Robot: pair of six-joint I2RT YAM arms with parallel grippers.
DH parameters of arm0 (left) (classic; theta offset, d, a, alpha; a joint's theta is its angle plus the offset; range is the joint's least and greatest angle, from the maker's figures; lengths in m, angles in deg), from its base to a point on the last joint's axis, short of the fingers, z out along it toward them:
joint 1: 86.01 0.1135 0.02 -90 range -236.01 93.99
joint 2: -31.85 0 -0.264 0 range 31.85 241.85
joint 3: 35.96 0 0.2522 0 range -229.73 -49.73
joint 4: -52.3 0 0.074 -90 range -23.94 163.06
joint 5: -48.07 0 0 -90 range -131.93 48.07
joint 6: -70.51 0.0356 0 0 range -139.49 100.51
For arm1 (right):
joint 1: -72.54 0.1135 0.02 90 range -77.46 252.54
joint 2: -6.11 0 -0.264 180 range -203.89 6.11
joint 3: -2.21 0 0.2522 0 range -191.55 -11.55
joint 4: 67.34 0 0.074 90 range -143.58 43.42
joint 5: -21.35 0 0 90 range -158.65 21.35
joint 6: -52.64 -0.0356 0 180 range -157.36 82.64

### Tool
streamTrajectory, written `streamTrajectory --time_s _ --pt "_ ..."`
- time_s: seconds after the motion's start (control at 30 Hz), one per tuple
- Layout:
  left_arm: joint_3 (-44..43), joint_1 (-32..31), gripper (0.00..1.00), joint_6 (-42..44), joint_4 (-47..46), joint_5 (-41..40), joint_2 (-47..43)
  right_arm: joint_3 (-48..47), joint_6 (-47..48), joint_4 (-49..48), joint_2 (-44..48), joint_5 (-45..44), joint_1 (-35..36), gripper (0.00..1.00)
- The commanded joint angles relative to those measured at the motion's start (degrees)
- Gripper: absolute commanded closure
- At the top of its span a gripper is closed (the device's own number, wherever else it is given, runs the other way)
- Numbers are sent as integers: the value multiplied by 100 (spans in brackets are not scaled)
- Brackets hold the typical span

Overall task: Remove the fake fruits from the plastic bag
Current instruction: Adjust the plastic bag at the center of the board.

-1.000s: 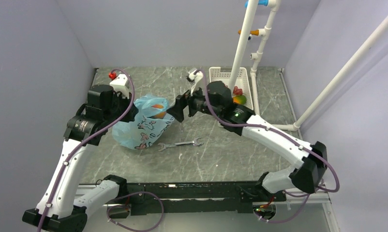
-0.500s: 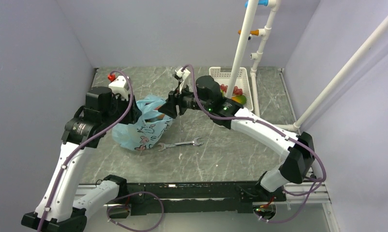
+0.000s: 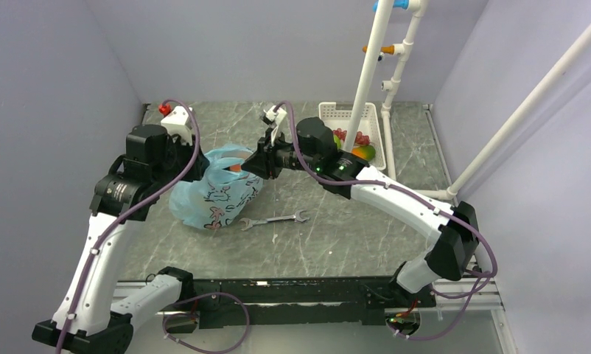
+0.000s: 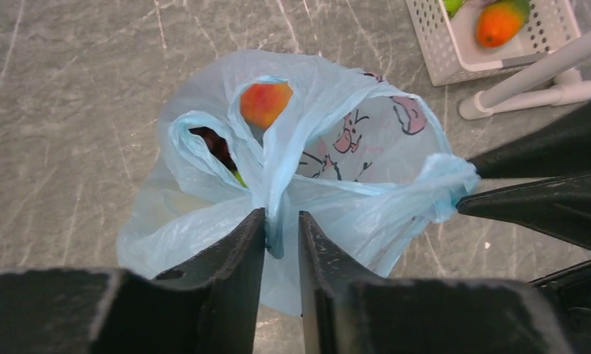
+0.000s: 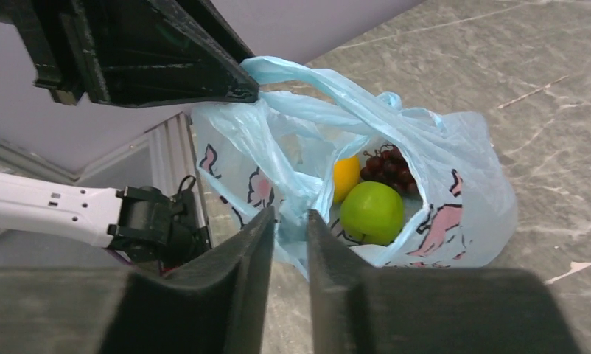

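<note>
A grey marbled bench [image 3: 337,236] sits between plain lilac walls, and a white pipe frame [image 3: 370,74] stands at its far right corner. The plastic bag [image 3: 215,195] rests on the left half of the bench, about midway between the near and far edges, with its mouth pulled open between the two arms. The left gripper [image 4: 281,217] comes in from the left-edge side. Its fingers are pinched nearly together on a gathered fold of blue film at the bag's rim. The right gripper [image 5: 289,217] reaches in from the side toward the bench's middle, and it too is clamped on a bunched part of the rim. Inside the bag lie an orange-red fruit [image 4: 266,103], a green apple [image 5: 372,212], a yellow fruit [image 5: 345,177] and a cluster of dark grapes [image 5: 387,168]. A wrench [image 3: 274,219] lies flat on the bench just beside the bag, on the side toward the near edge. A white perforated basket [image 3: 329,118] stands at the far edge beside the pipe frame, well apart from the bag, and holds an orange-and-green fruit [image 4: 501,22].
</note>
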Motion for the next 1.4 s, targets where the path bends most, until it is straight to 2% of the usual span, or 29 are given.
streamTrajectory --time_s 0.0,0.1,0.2,0.23,0.3,0.33,0.43,0.57,0.63,0.73,0.87,1.07,1.27,1.37 --pt "-176 19 77 70 -152 -184 164 -60 -6 -356 38 133 74 82" --pt "-265 19 94 57 -159 -367 317 -50 40 -354 34 178 114 90" --pt "-506 19 100 72 -107 -391 445 -118 106 -333 -17 246 129 92" --pt "-563 19 100 79 -106 -389 461 -161 145 -292 -39 220 135 88" --pt "-613 19 100 63 -148 -304 435 -222 152 -281 -58 76 140 68" --pt "-620 19 100 59 -165 -240 410 -229 144 -292 -70 -22 144 61" --pt "-568 19 100 -11 -231 12 317 -382 156 -299 -212 -84 140 58" --pt "-461 19 100 -130 -281 116 166 -607 156 -328 -453 -18 174 44" --pt "-441 19 100 -174 -309 137 104 -744 140 -309 -568 10 187 44" --pt "-465 19 100 -198 -329 66 76 -909 158 -281 -688 74 263 49" --pt "-462 19 100 -227 -353 -130 104 -904 142 -325 -684 97 365 63" --pt "-526 21 100 -344 -389 -298 197 -801 192 -380 -666 111 422 79" --pt "-576 25 100 -429 -462 -823 100 -1218 289 -38 -868 177 430 98" --pt "-654 20 100 -445 -533 -1095 86 -1367 352 65 -942 306 432 100"
